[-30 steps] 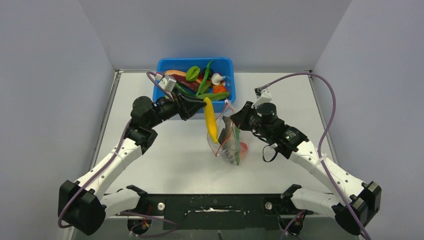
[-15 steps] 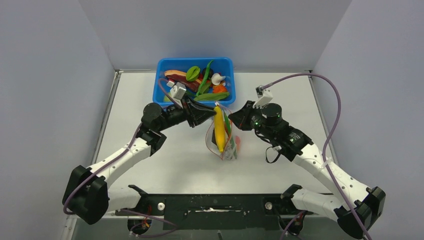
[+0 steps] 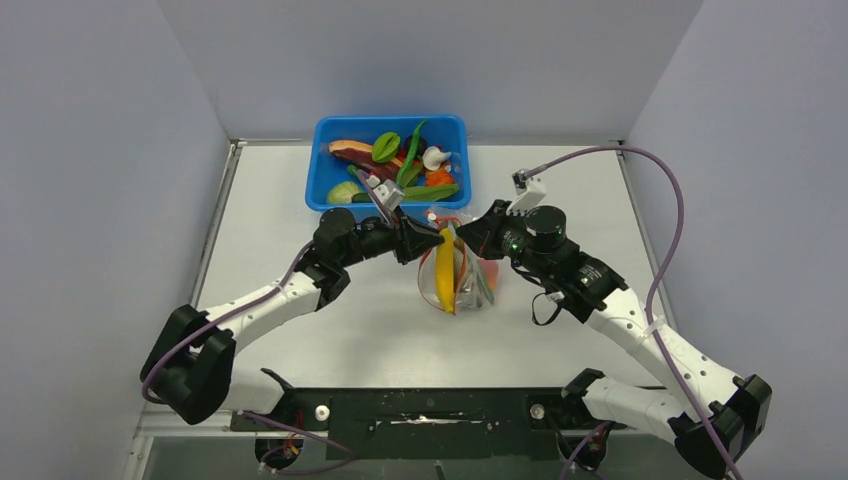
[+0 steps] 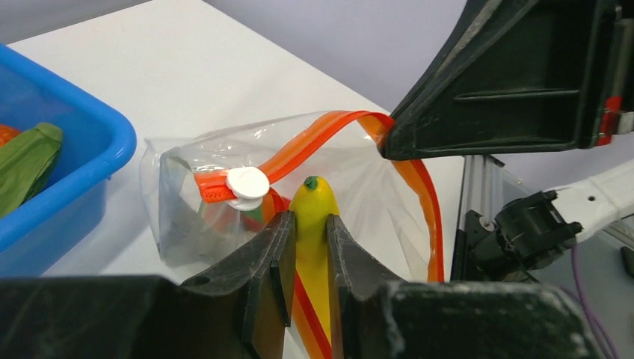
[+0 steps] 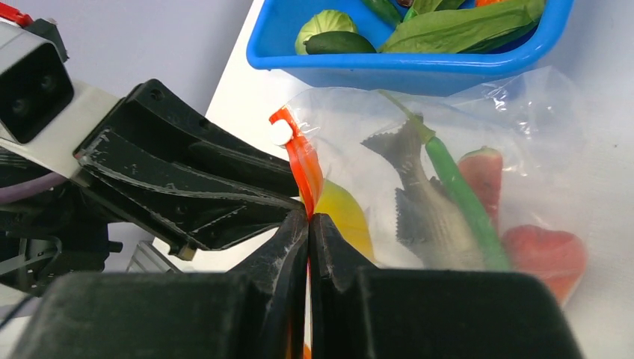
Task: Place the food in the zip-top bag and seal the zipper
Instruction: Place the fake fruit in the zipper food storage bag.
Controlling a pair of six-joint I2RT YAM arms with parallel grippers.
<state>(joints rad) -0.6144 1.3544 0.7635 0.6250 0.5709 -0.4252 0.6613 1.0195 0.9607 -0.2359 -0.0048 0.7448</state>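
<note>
One banana point(image 4: 312, 221) at bag point(image 5: 486, 112) mouth, zipper point(image 5: 303, 161) pinched

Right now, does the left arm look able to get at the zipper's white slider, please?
Probably not yet. The slider lies uncovered just beside the left gripper, but that gripper is shut on the banana at the mouth of the bag; it must let go first.
</note>
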